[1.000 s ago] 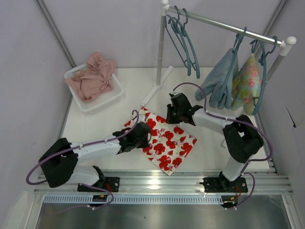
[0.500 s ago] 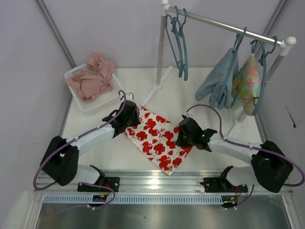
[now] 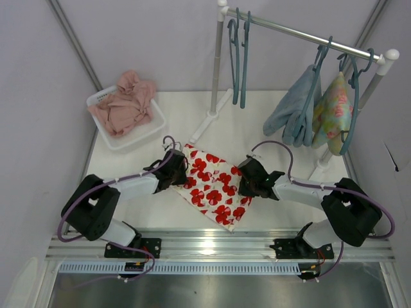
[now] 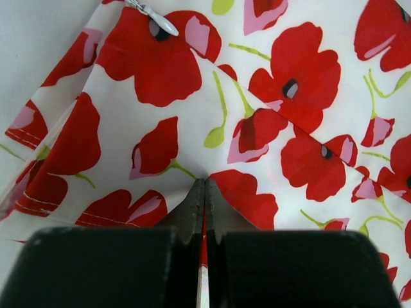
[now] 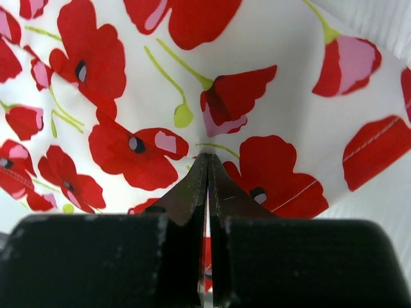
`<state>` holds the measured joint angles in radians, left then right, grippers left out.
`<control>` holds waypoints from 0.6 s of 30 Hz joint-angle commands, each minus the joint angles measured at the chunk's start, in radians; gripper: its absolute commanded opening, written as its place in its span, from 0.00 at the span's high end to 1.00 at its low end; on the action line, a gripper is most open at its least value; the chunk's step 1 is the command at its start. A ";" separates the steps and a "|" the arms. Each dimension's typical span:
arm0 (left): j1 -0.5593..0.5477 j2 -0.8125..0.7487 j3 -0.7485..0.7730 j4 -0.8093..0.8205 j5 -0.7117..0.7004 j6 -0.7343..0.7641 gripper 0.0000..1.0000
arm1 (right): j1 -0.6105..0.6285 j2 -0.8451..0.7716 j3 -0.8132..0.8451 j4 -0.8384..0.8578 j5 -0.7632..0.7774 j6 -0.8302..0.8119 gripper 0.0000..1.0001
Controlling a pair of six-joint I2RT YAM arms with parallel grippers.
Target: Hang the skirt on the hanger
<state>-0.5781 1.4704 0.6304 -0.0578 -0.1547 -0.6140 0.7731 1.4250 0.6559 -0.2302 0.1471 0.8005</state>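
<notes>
The limp, light skirt (image 3: 212, 187) wants edge grips: left tool (image 4: 204, 187) and right tool (image 5: 207, 162) pinch shut on opposite sides.

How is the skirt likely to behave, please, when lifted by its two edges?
Probably floppy: the skirt is thin cloth, creased where the left claw pinches it, so it should sag between grips. Likely light, since it lies thin and nearly flat at the right claw. It might slip, as each claw holds only a small fold.
</notes>
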 commanded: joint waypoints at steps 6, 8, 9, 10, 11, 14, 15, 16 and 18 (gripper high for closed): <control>-0.120 -0.116 -0.138 -0.016 -0.065 -0.148 1.00 | -0.081 0.103 0.059 0.098 0.051 -0.144 1.00; -0.146 -0.174 -0.156 -0.042 -0.089 -0.185 1.00 | -0.095 0.127 0.079 0.120 0.029 -0.171 1.00; -0.166 -0.192 -0.155 -0.069 -0.094 -0.200 1.00 | -0.109 0.153 0.103 0.126 0.007 -0.185 1.00; -0.172 -0.212 -0.156 -0.079 -0.095 -0.205 1.00 | -0.115 0.167 0.122 0.130 -0.010 -0.219 1.00; -0.177 -0.246 -0.161 -0.088 -0.091 -0.205 1.00 | -0.123 0.182 0.142 0.126 -0.024 -0.233 1.00; -0.177 -0.291 -0.140 -0.126 -0.106 -0.176 1.00 | -0.138 0.222 0.223 0.089 -0.052 -0.276 1.00; -0.174 -0.295 -0.129 -0.138 -0.132 -0.165 1.00 | -0.138 0.226 0.240 0.078 -0.053 -0.285 1.00; -0.170 -0.297 -0.112 -0.163 -0.141 -0.141 1.00 | -0.138 0.219 0.261 0.059 -0.060 -0.288 1.00; -0.152 -0.295 -0.080 -0.183 -0.144 -0.104 1.00 | -0.138 0.193 0.278 0.036 -0.072 -0.302 1.00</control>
<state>-0.7471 1.1915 0.4896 -0.1917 -0.2543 -0.7589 0.6357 1.6424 0.8761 -0.1501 0.1070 0.5602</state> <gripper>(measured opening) 0.004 0.010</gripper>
